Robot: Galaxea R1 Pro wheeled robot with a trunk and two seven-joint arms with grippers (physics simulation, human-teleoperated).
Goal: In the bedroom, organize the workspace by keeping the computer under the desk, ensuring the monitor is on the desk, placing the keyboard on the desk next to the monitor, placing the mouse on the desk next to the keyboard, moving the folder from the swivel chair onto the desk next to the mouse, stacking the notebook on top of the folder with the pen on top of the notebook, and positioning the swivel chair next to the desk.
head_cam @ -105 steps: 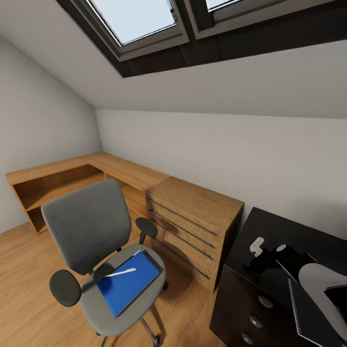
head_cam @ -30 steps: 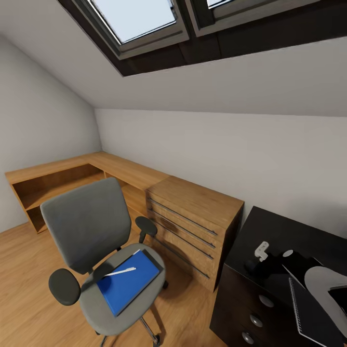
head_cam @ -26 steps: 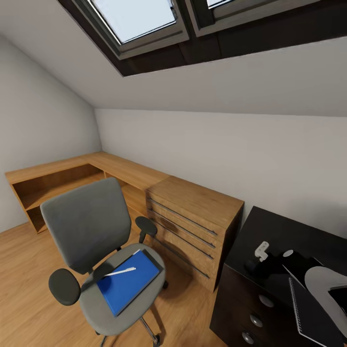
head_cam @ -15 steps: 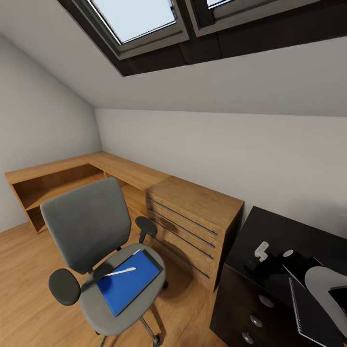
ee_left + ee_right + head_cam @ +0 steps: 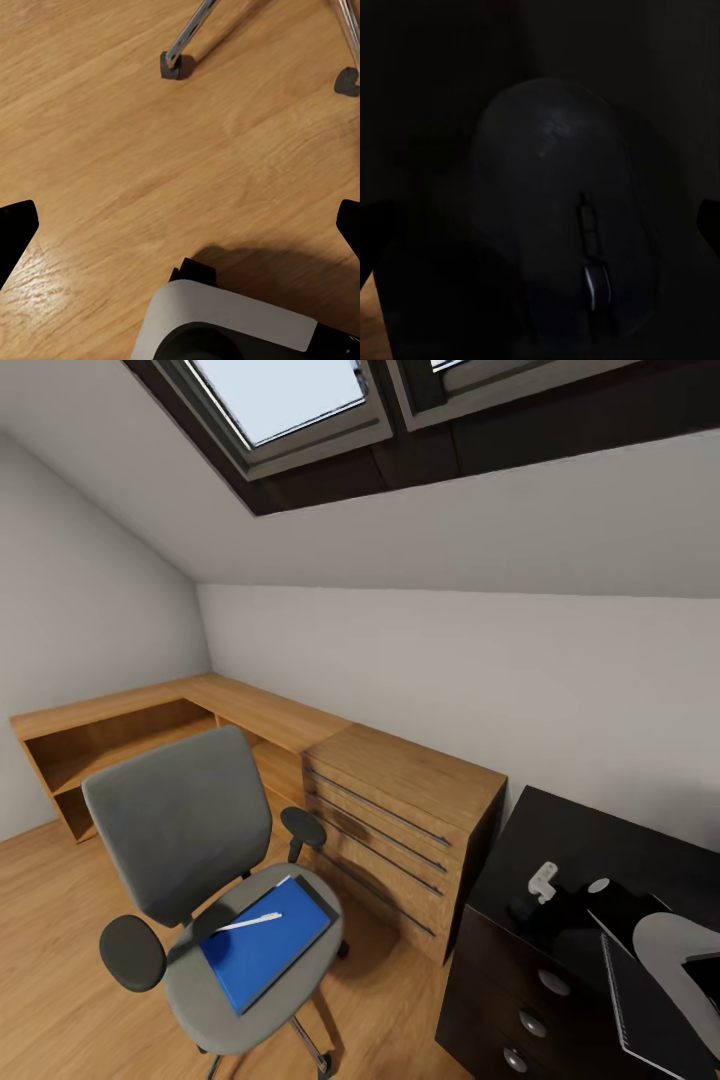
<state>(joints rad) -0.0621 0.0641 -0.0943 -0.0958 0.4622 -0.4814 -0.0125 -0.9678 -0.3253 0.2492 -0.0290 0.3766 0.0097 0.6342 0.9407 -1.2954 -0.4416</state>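
Nothing has moved. We see the mouse (image 5: 559,217) just below our right fingers (image 5: 540,225), which stand apart, its length along them; left fingers (image 5: 180,225) apart too.

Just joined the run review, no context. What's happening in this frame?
The robot stands by the black desk with its right end effector over the mouse on the dark desktop, fingertips wide apart at either side. The left end effector hangs open over the wood floor near the swivel chair legs. The blue folder lies on the chair seat with the pen on top. Nothing is gripped.
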